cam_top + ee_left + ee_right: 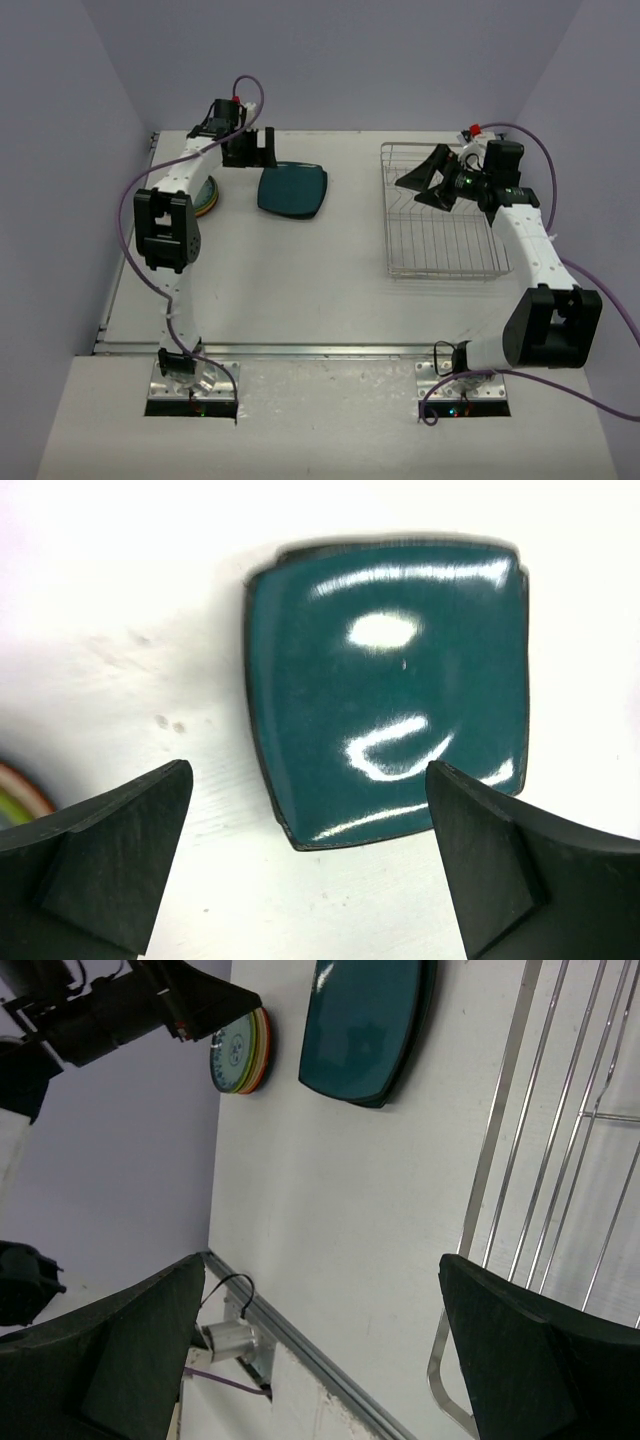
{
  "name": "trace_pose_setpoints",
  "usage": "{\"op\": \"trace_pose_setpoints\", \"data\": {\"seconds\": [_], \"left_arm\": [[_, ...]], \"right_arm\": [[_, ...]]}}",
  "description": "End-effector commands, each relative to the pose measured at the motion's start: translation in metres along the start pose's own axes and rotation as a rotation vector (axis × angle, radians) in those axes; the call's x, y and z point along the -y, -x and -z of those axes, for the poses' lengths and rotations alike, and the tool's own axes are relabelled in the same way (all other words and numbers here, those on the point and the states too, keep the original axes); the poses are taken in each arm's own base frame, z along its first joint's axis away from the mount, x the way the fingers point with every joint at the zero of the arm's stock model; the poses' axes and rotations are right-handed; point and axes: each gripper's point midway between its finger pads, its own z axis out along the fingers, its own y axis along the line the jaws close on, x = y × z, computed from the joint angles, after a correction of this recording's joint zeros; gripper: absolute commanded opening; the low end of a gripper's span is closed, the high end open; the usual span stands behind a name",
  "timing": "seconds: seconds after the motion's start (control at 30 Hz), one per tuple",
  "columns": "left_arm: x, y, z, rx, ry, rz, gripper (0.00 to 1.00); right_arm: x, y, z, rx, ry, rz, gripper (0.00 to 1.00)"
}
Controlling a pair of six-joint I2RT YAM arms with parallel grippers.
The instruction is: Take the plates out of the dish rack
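The stack of dark-teal rounded-square plates (292, 189) lies flat on the table; it also shows in the left wrist view (390, 685) and the right wrist view (365, 1025). A stack of small round plates (206, 195) lies left of it, partly hidden by the left arm, and shows in the right wrist view (241, 1052). The silver wire dish rack (440, 215) stands at the right and holds no plates. My left gripper (249, 148) is open and empty above the table behind the teal plates. My right gripper (425, 180) is open and empty over the rack's back left part.
The rack's rim and wires (540, 1160) fill the right of the right wrist view. The table's front rail (300, 349) runs along the near edge. Purple-grey walls enclose the table on three sides.
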Motion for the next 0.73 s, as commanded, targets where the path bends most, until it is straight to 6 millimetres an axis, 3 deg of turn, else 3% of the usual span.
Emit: {"op": "trace_pose_setpoints", "data": {"seconds": [0.0, 0.1, 0.17, 0.23, 0.27, 0.3, 0.37, 0.4, 0.5, 0.57, 0.7], "left_arm": [[0.018, 0.081, 0.078, 0.328, 0.133, -0.044, 1.00], [0.024, 0.090, 0.113, 0.437, 0.130, -0.016, 1.00], [0.043, 0.090, 0.146, 0.479, 0.054, -0.083, 1.00], [0.053, 0.070, 0.155, 0.450, 0.003, -0.160, 1.00], [0.057, 0.068, 0.178, 0.489, 0.002, -0.183, 1.00], [0.052, 0.053, 0.177, 0.474, 0.015, -0.201, 1.00], [0.053, 0.039, 0.208, 0.528, 0.027, -0.246, 1.00], [0.048, 0.026, 0.198, 0.498, 0.039, -0.253, 1.00], [0.038, -0.009, 0.219, 0.505, 0.090, -0.269, 1.00], [0.029, -0.034, 0.219, 0.466, 0.119, -0.268, 1.00], [0.021, -0.059, 0.226, 0.461, 0.154, -0.257, 1.00]], "right_arm": [[-0.015, 0.031, 0.017, 0.105, -0.040, 0.199, 0.99], [-0.001, 0.043, 0.026, 0.157, -0.153, 0.322, 0.99], [0.018, 0.048, 0.035, 0.182, -0.268, 0.417, 0.99], [0.035, 0.046, 0.042, 0.189, -0.349, 0.500, 0.99], [0.040, 0.048, 0.047, 0.210, -0.381, 0.537, 0.99], [0.052, 0.042, 0.055, 0.227, -0.441, 0.559, 0.99], [0.061, 0.042, 0.067, 0.267, -0.506, 0.644, 0.99], [0.065, 0.037, 0.072, 0.274, -0.531, 0.646, 0.99], [0.077, 0.025, 0.089, 0.307, -0.605, 0.717, 0.99], [0.084, 0.008, 0.096, 0.317, -0.620, 0.734, 0.99], [0.090, -0.011, 0.100, 0.322, -0.613, 0.731, 0.99]]}}
